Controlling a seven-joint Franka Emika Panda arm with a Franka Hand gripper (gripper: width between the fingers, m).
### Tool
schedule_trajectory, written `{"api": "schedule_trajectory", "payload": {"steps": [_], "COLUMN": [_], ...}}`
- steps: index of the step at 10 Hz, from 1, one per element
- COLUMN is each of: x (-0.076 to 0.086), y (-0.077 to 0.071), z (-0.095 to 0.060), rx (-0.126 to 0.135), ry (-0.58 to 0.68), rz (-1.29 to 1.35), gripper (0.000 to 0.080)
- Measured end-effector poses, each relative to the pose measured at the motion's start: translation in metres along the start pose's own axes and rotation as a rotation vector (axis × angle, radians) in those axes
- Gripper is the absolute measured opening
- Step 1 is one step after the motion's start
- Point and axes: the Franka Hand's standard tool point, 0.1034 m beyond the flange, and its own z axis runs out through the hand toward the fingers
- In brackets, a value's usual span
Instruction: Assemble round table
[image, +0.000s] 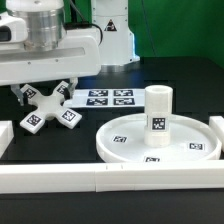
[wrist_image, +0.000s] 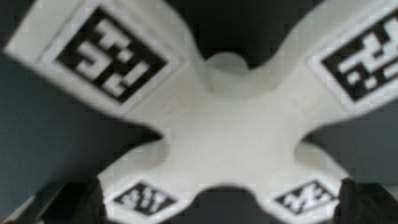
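The cross-shaped piece (image: 48, 105), lying on the counter (image: 110, 112) near the disc (image: 120, 140) and upright leg (image: 158, 110), is straddled by the wide-open, empty hand (wrist_image: 201, 198). Pickup is judged to be in hand. A square closing on the piece is called for next.

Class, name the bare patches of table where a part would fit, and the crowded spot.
Bare black table lies between the cross-shaped piece, round disc and front border bar. Crowded: under the pincer, over that piece.
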Motion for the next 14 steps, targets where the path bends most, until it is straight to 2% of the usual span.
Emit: {"api": "schedule_trajectory", "payload": {"steps": [14], "x": [-0.008], "y": [-0.003], "z": [0.016], "rx": [0.005], "ry": [-0.026], "rz": [-0.002], "gripper": [0.0648]}}
